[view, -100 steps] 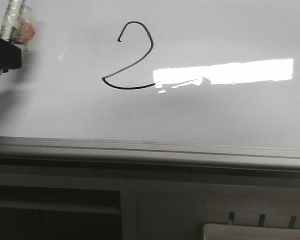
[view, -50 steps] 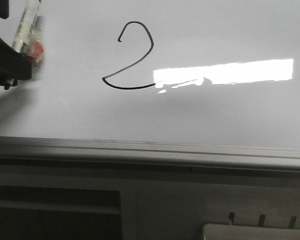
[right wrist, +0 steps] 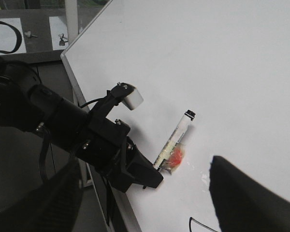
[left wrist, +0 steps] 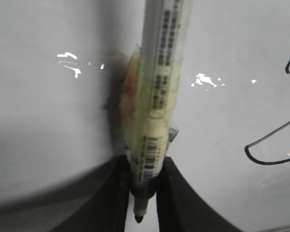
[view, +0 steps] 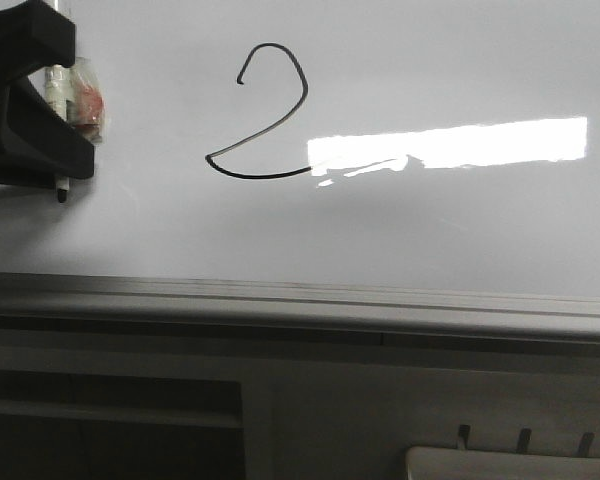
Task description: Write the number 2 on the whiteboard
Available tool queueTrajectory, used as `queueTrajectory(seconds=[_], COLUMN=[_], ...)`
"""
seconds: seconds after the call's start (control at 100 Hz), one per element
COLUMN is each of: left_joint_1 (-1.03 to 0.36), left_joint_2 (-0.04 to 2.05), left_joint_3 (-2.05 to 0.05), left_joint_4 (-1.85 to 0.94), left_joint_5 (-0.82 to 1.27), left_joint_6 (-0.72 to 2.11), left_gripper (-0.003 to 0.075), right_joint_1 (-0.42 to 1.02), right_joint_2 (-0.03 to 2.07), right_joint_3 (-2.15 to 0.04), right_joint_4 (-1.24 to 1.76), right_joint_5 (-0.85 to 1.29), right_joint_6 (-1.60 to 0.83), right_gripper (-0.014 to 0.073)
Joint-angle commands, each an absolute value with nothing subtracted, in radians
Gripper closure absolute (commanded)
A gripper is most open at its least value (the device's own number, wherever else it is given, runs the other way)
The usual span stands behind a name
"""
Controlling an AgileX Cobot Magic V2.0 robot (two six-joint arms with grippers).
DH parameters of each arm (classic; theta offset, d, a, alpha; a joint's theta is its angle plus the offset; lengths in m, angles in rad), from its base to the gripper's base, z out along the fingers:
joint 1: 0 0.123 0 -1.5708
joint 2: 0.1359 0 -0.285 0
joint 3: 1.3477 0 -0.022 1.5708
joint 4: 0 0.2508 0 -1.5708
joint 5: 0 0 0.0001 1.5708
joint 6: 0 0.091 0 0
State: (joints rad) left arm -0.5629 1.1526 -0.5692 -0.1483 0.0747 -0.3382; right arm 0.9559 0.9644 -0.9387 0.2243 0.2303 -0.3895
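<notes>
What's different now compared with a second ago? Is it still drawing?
The left tool, shut on the marker, has moved further into the front view from the left edge, with the marker tip now lower. It is well left of the number 2. The 2 and the whiteboard are unchanged; no new line appears.

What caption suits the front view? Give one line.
Finished number 2 on the whiteboard, with the left gripper holding the marker off to its left.

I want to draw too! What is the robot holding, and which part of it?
The left gripper holds a marker pen, pinched near its black writing tip. The right gripper holds nothing that shows.
</notes>
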Motion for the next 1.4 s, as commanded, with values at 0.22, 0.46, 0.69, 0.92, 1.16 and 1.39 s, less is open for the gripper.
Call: queueTrajectory(seconds=[0.22,0.46,0.69,0.92,1.16,1.39], left_joint_1=[-0.565,-0.565,-0.565,-0.565,-0.565,-0.565], left_joint_2=[1.151,1.146,1.063,0.905,0.730,0.506], left_joint_3=[-0.599,-0.599,-0.599,-0.599,-0.597,-0.519], left_joint_4=[-0.150,-0.150,-0.148,-0.110,-0.037,0.152], left_joint_5=[0.017,0.013,0.032,0.074,0.072,-0.007], left_joint_6=[-0.342,-0.342,-0.342,-0.341,-0.341,-0.341], left_gripper=[0.0622,0.0359,0.0364,0.0441,0.0741,0.0741], right_joint_1=[0.955,0.955,0.955,0.955,0.955,0.955], right_joint_2=[0.946,0.946,0.945,0.944,0.887,0.626], right_joint_3=[-0.973,-0.973,-0.973,-0.973,-0.954,-0.702], right_joint_4=[0.230,0.230,0.230,0.230,0.178,0.119], right_joint_5=[0.149,0.149,0.150,0.170,0.160,-0.007], right_joint_6=[-0.392,-0.392,-0.392,-0.392,-0.392,-0.392], right_gripper=[0.0111,0.0111,0.0112,0.0487,0.0654,0.0654])
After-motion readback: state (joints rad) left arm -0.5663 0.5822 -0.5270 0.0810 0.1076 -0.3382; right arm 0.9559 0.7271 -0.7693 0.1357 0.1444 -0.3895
